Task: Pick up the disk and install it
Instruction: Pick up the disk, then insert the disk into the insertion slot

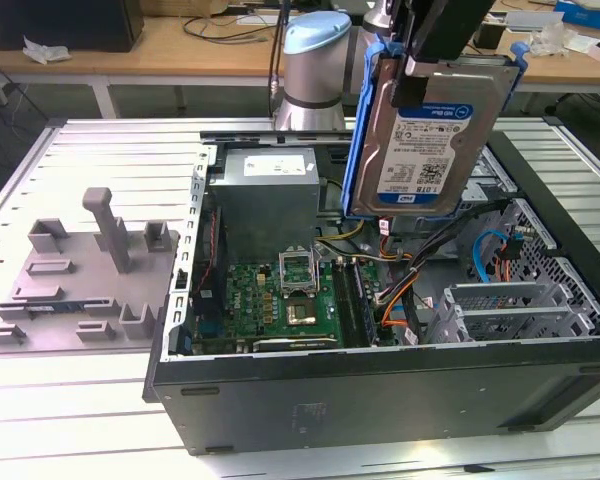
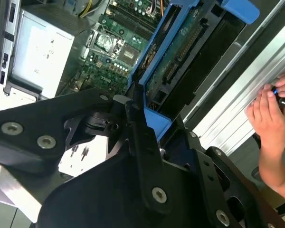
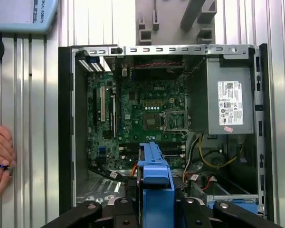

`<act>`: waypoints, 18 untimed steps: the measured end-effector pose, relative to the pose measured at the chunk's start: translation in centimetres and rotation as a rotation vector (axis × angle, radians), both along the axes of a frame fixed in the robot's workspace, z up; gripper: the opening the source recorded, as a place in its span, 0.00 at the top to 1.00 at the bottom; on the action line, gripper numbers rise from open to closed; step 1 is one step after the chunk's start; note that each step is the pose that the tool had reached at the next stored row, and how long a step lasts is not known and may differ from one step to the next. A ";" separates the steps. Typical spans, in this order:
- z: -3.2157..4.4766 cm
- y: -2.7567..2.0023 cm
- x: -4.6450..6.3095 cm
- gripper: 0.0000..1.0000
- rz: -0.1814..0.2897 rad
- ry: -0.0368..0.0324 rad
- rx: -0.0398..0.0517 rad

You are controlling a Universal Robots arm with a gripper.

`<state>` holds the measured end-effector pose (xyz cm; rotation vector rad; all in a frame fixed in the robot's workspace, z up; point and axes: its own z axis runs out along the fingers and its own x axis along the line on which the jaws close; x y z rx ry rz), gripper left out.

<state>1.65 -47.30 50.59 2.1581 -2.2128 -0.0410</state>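
The disk [image 1: 425,135] hangs upright above the open computer case [image 1: 380,390], over its drive bay area toward the exterior view's right. It is a silver-grey drive with a blue-and-white label in a blue carrier. My gripper [image 1: 427,68] holds its top edge. In the second wrist view the disk [image 2: 180,52] shows its circuit-board side, with the black fingers [image 2: 138,137] clamped on the carrier. In the first wrist view the carrier's blue edge [image 3: 154,173] sticks out from the gripper [image 3: 156,205], above the case's lower bay.
Inside the case are the motherboard [image 1: 290,290], a grey power supply [image 1: 265,195], loose cables [image 1: 400,290] and a metal drive cage [image 1: 510,305]. A grey fixture plate [image 1: 80,270] lies at the exterior view's left. A person's hand [image 2: 270,114] rests on the table beside the case.
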 end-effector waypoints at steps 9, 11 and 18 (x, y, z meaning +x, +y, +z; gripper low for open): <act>0.00 0.01 -0.1 0.64 0.000 0.0000 0.0000; 0.00 0.01 -0.1 0.64 0.000 0.0000 0.0000; -0.01 -0.08 0.2 0.64 0.000 0.0000 0.0001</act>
